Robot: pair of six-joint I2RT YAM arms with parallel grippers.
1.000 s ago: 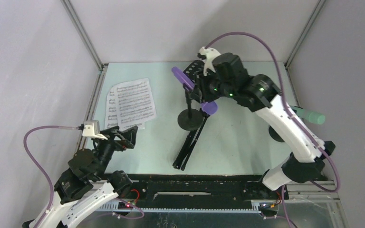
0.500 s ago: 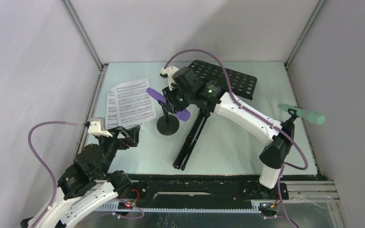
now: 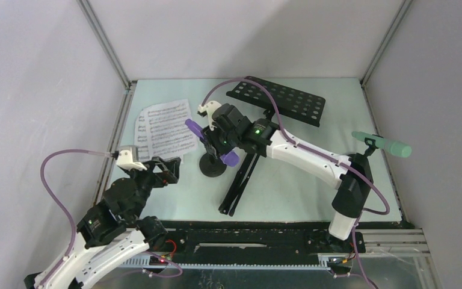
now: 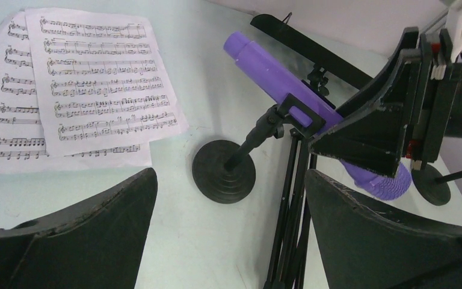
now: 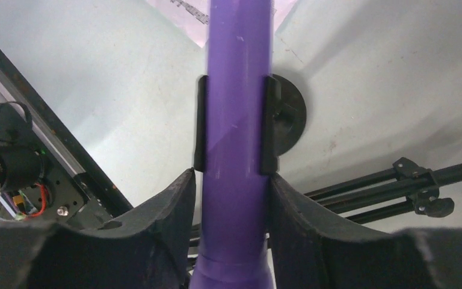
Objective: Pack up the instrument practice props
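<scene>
My right gripper [image 3: 215,139] is opening around the purple microphone [image 3: 207,139], just behind the clip of its short black holder [image 3: 212,165]. The holder's round base seems to rest on the table. The right wrist view shows the fingers [image 5: 156,223] on both sides of the microphone [image 5: 237,120]. My left gripper [image 3: 163,171] is open and empty, near the sheet-music pages [image 3: 162,127]. The music rack lies flat, its perforated plate [image 3: 284,99] at the back and its folded legs [image 3: 239,183] toward me. The mint-green microphone [image 3: 384,145] sits in its holder at the right.
The left wrist view shows the pages [image 4: 90,84], the holder base [image 4: 224,171], the rack legs [image 4: 289,229] and the second holder's base [image 4: 431,183]. Grey walls close in the table on three sides. A black rail [image 3: 246,238] runs along the near edge.
My right arm has swung left and toward me, carrying the purple microphone and its holder from in front of the rack plate to beside the pages. The left gripper has edged slightly right.
</scene>
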